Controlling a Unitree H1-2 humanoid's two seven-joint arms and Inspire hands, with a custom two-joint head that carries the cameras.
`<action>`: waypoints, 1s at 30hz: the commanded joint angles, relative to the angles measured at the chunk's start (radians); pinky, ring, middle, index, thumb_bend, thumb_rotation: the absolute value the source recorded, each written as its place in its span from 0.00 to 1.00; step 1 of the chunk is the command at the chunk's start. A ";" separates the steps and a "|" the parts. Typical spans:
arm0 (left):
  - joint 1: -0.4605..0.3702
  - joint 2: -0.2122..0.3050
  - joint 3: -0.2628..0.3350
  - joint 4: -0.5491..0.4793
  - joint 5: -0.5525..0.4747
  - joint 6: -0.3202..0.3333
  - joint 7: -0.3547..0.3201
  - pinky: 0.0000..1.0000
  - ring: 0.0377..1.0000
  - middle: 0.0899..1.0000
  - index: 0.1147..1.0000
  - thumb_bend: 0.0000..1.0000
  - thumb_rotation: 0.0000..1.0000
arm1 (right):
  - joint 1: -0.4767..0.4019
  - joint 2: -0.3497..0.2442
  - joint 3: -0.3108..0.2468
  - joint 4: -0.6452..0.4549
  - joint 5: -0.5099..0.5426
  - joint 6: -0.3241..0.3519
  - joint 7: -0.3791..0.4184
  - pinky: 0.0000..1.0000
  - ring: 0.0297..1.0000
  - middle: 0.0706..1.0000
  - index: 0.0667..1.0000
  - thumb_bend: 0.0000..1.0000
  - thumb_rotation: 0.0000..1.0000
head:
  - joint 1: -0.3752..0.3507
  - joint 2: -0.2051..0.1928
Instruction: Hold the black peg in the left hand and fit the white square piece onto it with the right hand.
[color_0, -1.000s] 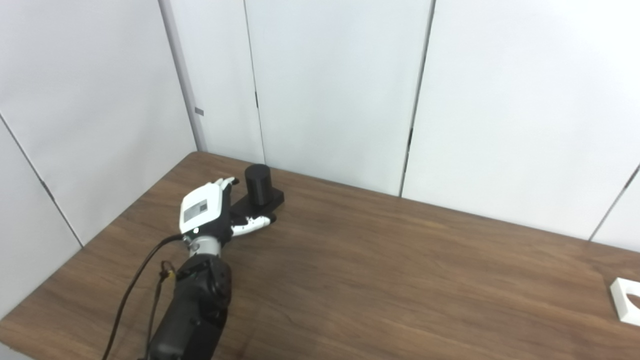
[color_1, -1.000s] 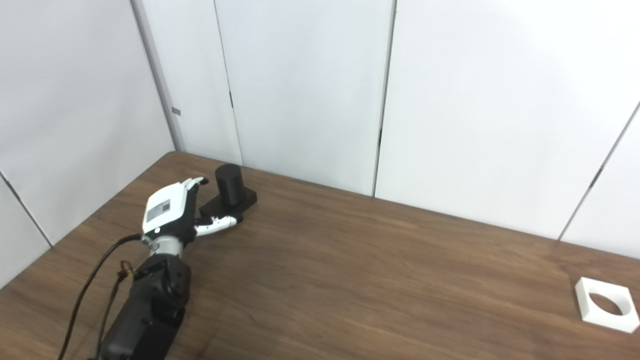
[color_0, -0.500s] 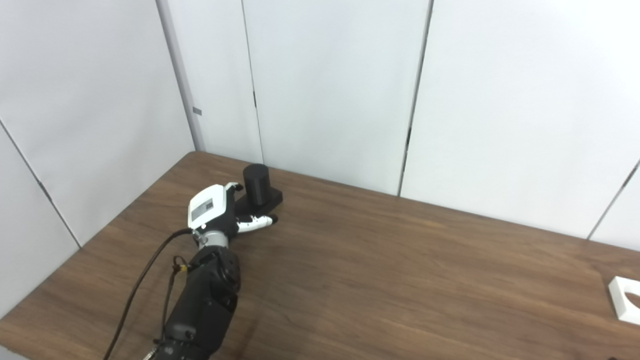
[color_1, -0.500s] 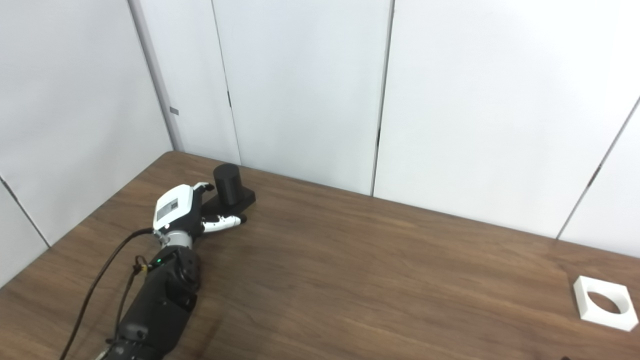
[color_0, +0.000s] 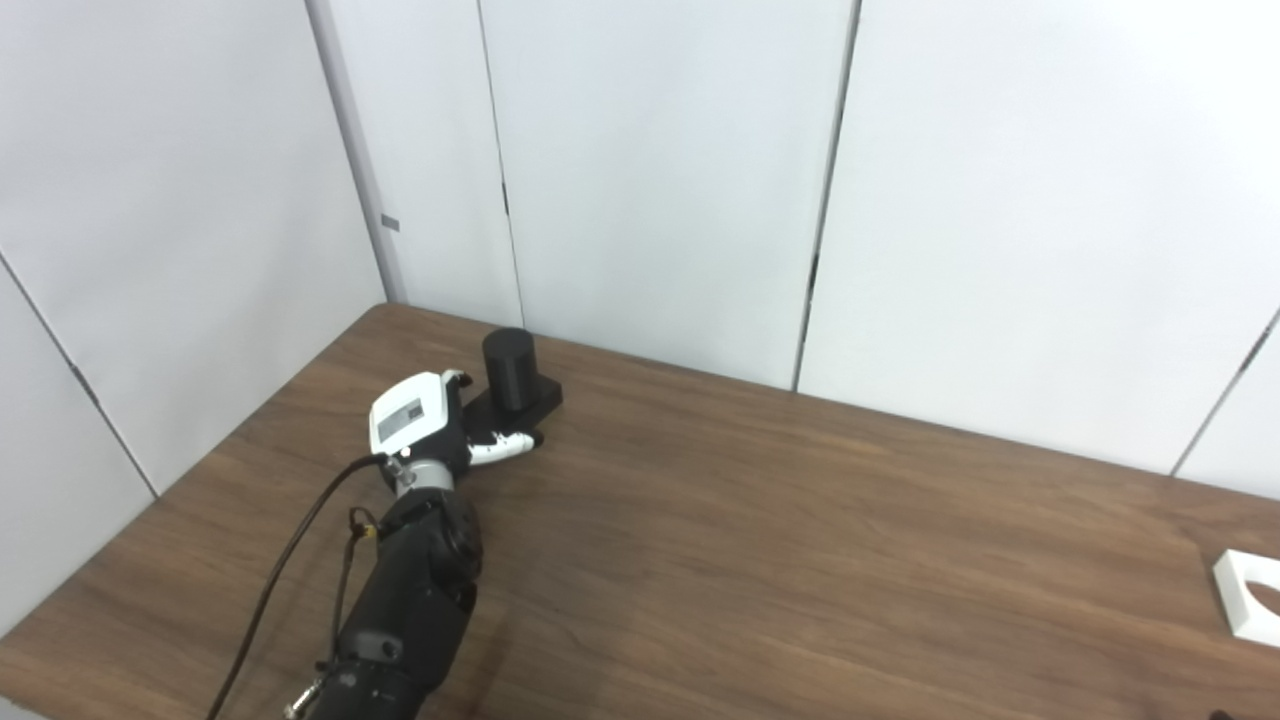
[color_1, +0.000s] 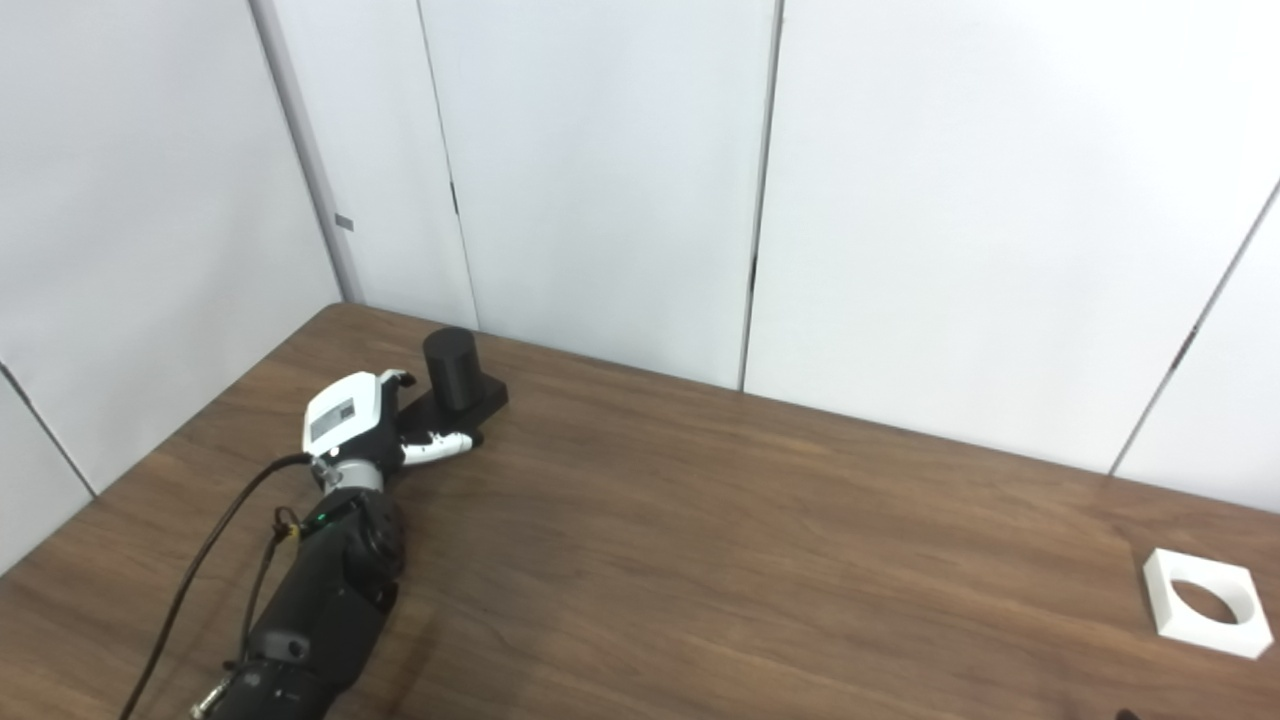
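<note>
left hand (color_0: 425, 428) sits right at the black peg (color_0: 510, 370), fingers spread about its flat base; whether it grips yet, i can't tell. peg looks rigid, light plastic, so take the base, leaving the post free. white square piece (color_1: 1205, 603) lies far right of the peg. table (color_0: 760, 540) between shows nothing blocking.
</note>
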 joint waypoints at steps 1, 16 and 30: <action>-0.057 0.046 -0.014 0.002 0.047 0.000 0.049 0.87 0.88 0.86 0.81 0.95 0.52 | -0.012 -0.001 -0.006 -0.009 0.007 -0.019 0.006 0.96 0.95 0.93 0.89 0.42 0.67 | 0.001 0.000; -0.069 0.056 -0.055 0.111 0.210 0.000 0.027 0.95 0.96 0.93 0.83 0.96 0.65 | -0.018 -0.006 -0.006 -0.002 0.008 -0.033 0.009 0.98 0.96 0.93 0.89 0.40 0.65 | -0.005 0.006; -0.058 0.067 -0.082 0.083 0.121 -0.026 0.111 0.88 0.86 0.79 0.46 0.84 0.41 | -0.016 -0.001 -0.006 -0.020 0.000 -0.007 0.003 0.97 0.96 0.93 0.88 0.39 0.64 | -0.009 0.010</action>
